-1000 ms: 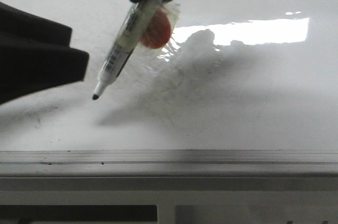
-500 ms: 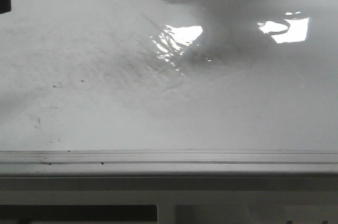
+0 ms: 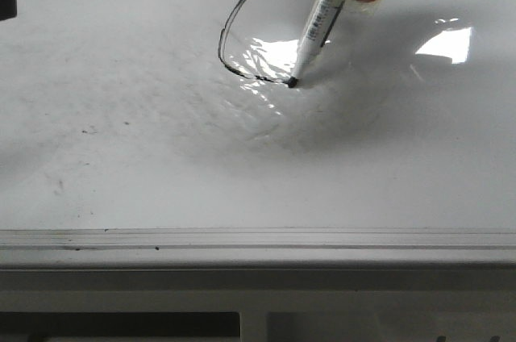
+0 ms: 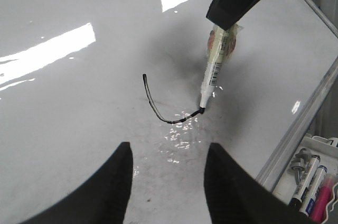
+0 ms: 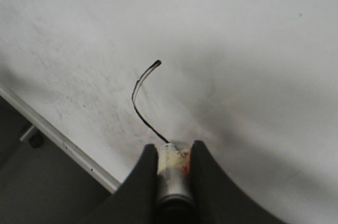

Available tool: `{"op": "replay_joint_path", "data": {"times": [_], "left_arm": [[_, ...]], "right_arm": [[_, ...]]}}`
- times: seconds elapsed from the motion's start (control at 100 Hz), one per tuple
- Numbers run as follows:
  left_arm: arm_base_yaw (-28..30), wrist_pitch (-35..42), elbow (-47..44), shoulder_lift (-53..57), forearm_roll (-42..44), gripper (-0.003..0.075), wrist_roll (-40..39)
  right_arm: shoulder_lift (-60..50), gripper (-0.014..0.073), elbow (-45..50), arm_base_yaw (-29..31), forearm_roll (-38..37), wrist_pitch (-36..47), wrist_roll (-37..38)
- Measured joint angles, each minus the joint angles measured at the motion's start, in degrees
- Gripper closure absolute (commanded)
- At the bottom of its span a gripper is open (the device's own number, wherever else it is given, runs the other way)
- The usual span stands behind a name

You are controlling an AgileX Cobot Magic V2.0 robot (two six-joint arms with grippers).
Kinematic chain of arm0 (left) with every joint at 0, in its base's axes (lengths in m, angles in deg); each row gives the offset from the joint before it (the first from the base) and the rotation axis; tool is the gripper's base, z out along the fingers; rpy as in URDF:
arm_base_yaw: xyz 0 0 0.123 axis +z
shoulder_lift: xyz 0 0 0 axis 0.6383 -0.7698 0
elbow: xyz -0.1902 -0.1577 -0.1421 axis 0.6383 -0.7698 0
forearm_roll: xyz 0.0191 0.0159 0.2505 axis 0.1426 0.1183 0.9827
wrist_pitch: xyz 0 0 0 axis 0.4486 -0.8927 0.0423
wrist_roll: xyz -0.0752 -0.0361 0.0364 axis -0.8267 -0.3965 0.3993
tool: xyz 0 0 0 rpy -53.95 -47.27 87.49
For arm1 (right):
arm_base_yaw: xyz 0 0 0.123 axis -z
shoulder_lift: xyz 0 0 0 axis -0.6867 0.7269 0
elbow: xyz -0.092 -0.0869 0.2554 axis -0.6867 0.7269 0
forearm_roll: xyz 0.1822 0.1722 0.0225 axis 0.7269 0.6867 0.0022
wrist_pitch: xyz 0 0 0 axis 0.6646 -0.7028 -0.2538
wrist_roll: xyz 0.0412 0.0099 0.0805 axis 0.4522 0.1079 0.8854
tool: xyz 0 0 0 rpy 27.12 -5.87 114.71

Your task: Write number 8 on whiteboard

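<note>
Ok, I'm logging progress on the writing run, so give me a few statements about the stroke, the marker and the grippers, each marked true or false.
1. The marker tip touches the whiteboard. True.
2. The number 8 is complete. False: only one curved stroke is drawn.
3. The right gripper grips the marker. True.
4. The left gripper holds a marker. False: it is open and empty.
5. Spare markers lie beyond the board's edge. True.

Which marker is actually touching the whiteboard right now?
The marker clamped in the right gripper, its tip pressed on the whiteboard at the end of the black curve. The spare markers lie off the board beside its edge.
</note>
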Motion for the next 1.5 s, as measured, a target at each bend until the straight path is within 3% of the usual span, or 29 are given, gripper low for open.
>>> {"op": "replay_joint_path", "data": {"times": [0.17, 0.33, 0.6, 0.91, 1.1, 1.5], "left_arm": [[0.00, 0.00, 0.00, 0.00, 0.00, 0.0420, 0.00], [0.00, 0.00, 0.00, 0.00, -0.02, 0.0420, 0.00], [0.00, -0.12, -0.10, 0.00, -0.12, 0.0420, 0.00], [0.00, 0.34, -0.10, -2.11, -0.12, 0.0420, 0.00], [0.00, 7.36, -0.10, -8.56, -0.01, 0.0420, 0.00], [0.00, 18.03, -0.10, -20.54, 0.34, 0.0423, -0.03]], "right_arm": [[3.15, 0.0637, 0.38, -5.31, -1.32, 4.35, 1.41], [1.62, 0.0637, -1.00, -4.15, -7.73, 4.97, 8.88], [1.33, 0.0637, -3.10, -3.37, -12.07, 10.40, 10.40], [1.81, 0.0637, -3.14, -10.59, -12.86, 5.50, 10.43], [4.00, 0.0637, -3.14, -15.58, -11.85, 4.91, 10.43], [8.38, 0.0637, -3.14, -16.04, -6.36, 5.80, 10.43]]}}
